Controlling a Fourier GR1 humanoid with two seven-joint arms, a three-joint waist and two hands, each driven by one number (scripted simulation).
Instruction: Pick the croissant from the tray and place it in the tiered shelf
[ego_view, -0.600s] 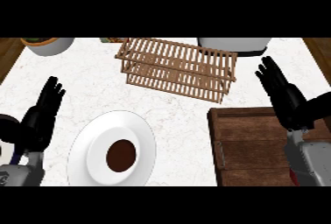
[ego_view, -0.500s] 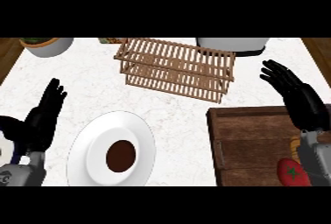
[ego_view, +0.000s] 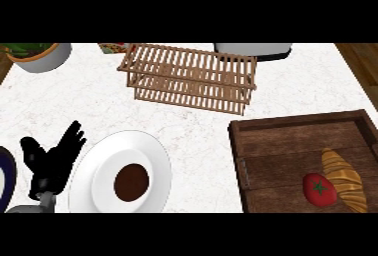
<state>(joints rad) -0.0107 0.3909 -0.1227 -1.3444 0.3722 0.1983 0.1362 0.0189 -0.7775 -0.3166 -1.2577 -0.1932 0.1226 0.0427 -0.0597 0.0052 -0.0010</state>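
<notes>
Now the view takes in more of the counter's right side than half a second earlier: most of the wooden tray (ego_view: 295, 131) shows at lower right, and the right hand, then raised above the tray's far corner, shows nowhere. This probably means the reach has not begun, since the croissant (ego_view: 345, 180) lies untouched near the tray's right wall, touching or just beside a red tomato (ego_view: 320, 189) on its left. Tiered shelf (ego_view: 190, 77), of wooden slats, stands at the counter's far middle, close to the tray, and nothing shows on it. White plate (ego_view: 151, 152) holding a dark brown disc (ego_view: 131, 182) sits at lower left. Left hand (ego_view: 53, 156) rests just beside the plate's left rim, fingers straight and spread, pointing up, holding nothing. Its pose differs from the earlier frames.
</notes>
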